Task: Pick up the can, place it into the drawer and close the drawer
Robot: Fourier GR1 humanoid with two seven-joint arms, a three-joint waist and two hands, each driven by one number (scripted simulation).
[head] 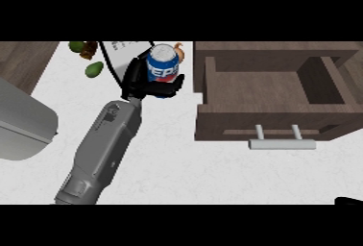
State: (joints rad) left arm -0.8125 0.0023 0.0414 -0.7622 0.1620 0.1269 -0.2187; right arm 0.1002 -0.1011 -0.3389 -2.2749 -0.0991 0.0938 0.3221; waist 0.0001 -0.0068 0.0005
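One can (163, 61) in left hand (142, 79), drawer (234, 120) open.
Fingers curled round the can, just left of the drawer, above the white counter (199, 173). Right hand (349, 201) barely shows at lower-right edge.

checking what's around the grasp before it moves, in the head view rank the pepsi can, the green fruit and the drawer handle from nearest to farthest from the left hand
1. Pepsi can: held in the left hand, fingers curled round it.
2. Green fruit: on the counter, to the hand's left.
3. Drawer handle: far to the right, lower in the view.
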